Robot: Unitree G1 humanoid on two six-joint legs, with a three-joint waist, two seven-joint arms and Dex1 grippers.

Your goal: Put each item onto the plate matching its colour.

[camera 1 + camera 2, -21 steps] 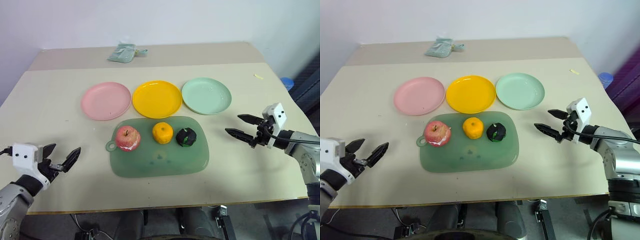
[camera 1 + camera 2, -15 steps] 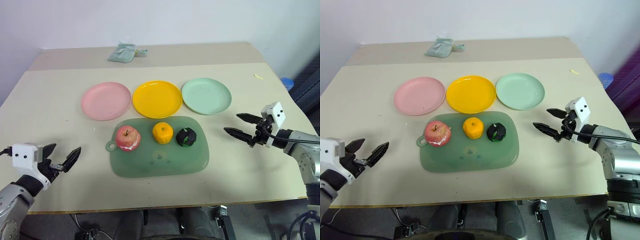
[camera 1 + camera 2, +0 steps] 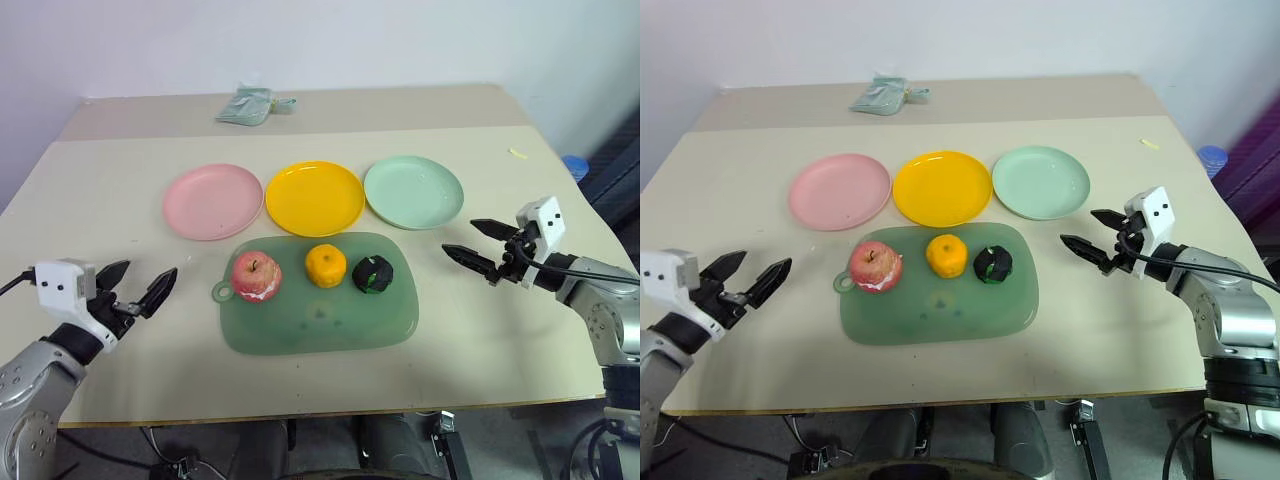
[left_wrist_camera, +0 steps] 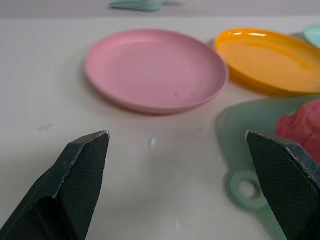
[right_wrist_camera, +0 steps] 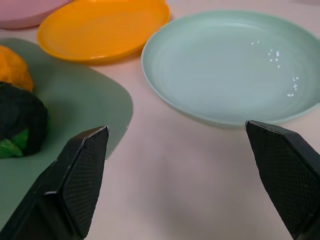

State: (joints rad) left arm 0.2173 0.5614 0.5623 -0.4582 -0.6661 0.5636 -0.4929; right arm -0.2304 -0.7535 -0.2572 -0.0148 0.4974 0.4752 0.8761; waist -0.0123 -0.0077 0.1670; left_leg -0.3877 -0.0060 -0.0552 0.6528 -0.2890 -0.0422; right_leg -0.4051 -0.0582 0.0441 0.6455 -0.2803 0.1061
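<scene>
On the green board (image 3: 320, 312) at the table's middle, the apple (image 3: 256, 276), the mandarin (image 3: 325, 265) and the dark lumpy ball (image 3: 372, 274) lie in a row along its far edge. The left gripper (image 3: 137, 290) hovers well to the left of the apple with fingers spread, holding nothing. The right gripper (image 3: 478, 246) hangs to the right of the dark ball, jaws wide and empty. The apple is red-pink and blotchy, the mandarin bright orange, the ball black with green patches. Just beyond the board sit the pink plate (image 3: 212, 201), the yellow plate (image 3: 314, 197) and the mint plate (image 3: 413, 191), all bare. Bare tabletop (image 3: 110, 230) lies between each gripper and the board.
</scene>
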